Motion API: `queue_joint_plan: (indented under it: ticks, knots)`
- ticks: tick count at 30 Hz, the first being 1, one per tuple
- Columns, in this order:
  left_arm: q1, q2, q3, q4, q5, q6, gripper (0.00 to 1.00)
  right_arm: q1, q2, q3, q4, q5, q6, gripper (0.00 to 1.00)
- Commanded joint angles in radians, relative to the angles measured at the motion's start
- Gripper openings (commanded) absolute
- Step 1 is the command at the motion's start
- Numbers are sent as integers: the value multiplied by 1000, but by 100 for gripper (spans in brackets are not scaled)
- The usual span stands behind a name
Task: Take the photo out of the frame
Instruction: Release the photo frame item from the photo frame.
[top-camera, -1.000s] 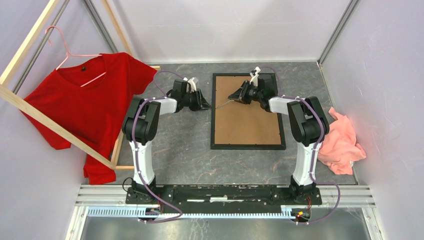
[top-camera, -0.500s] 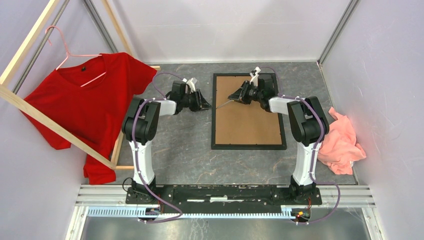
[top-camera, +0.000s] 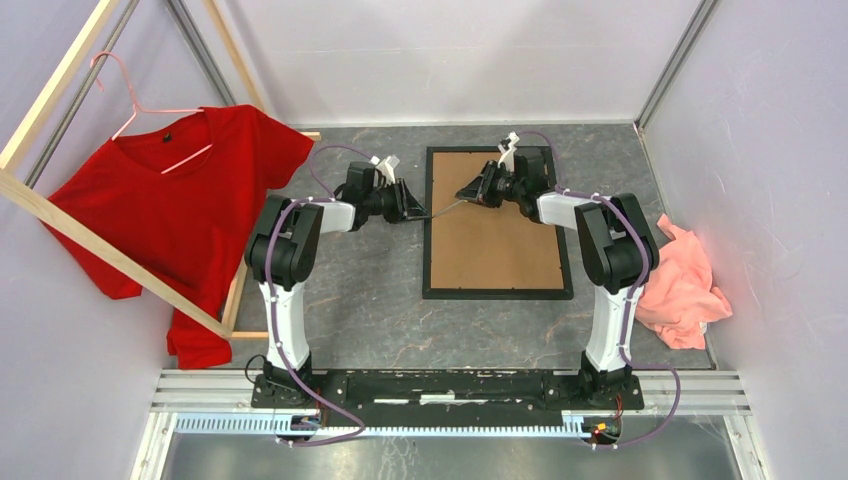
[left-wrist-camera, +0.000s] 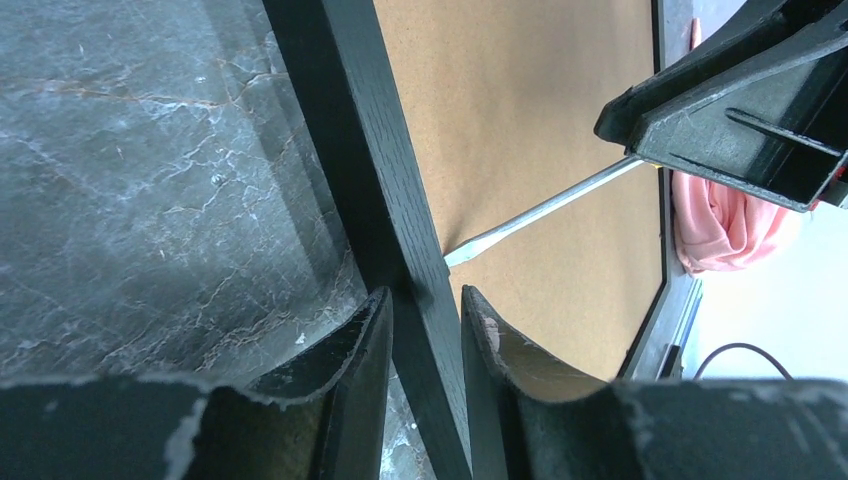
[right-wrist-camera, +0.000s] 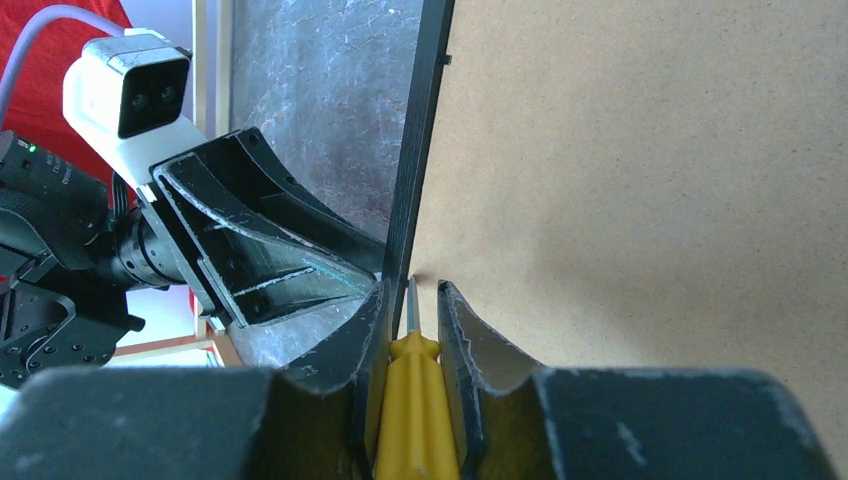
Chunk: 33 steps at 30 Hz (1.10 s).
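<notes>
From my station I see the frame (top-camera: 497, 293) lying flat on the grey stone-patterned table (top-camera: 380, 320), towards the far side and roughly centred between the two arms, with its long sides running away from me. It is face down, so all I get is the brown backing board (top-camera: 495, 245) inside the black rails; the photo is hidden underneath and I cannot see any of it. Both arms reach to the frame's left rail near its middle. The left gripper (left-wrist-camera: 425, 300) comes in from the outer side with its jaws partly apart. In its wrist view, one finger (left-wrist-camera: 345, 370) sits on the table side of the rail and the other over the backing board, each very close to the black wood. I cannot tell whether they are actually pinching the rail or only bracketing it. The right gripper (right-wrist-camera: 412, 285) hangs over the board and is clamped on the yellow handle of a screwdriver (top-camera: 450, 206). Its metal shaft slants down and to the left, and the flat tip rests where the backing board meets the inner edge of the left rail, just beside the left gripper's fingers. A red T-shirt (top-camera: 170, 210) hangs on a pale wooden rack (top-camera: 60, 215) at the left, and a crumpled pink cloth (top-camera: 685, 285) lies at the table's right edge, well apart from the frame.
</notes>
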<state>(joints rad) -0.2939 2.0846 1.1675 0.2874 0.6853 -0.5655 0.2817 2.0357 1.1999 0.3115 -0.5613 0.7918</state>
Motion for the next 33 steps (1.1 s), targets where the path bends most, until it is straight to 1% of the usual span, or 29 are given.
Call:
queue_joint_plan:
  ticks: [1, 11, 14, 18, 21, 25, 29, 33]
  knots:
    - [-1, -35, -8, 30, -6, -40, 38, 3, -8, 25, -125, 100, -111, 0]
    - [-15, -21, -9, 10, -40, -27, 38, -1, -22, 17, -143, 91, -103, 0]
    - [-20, -18, -6, -2, -55, -18, 38, -2, -31, 27, -183, 114, -114, 0]
    - [-27, -15, -3, -19, -72, -11, 37, -2, -28, 26, -201, 111, -104, 0]
    - [-31, -13, -4, -27, -85, -7, 35, -1, -6, 43, -220, 92, -103, 0]
    - [-34, -9, -3, -28, -91, -7, 31, 2, 17, 22, -184, 75, -77, 0]
    - [-36, -6, -4, -28, -86, -8, 29, 4, 13, -35, -67, 67, -18, 0]
    - [-37, 0, -2, -28, -79, -11, 28, 12, 22, -26, -56, 61, -15, 0]
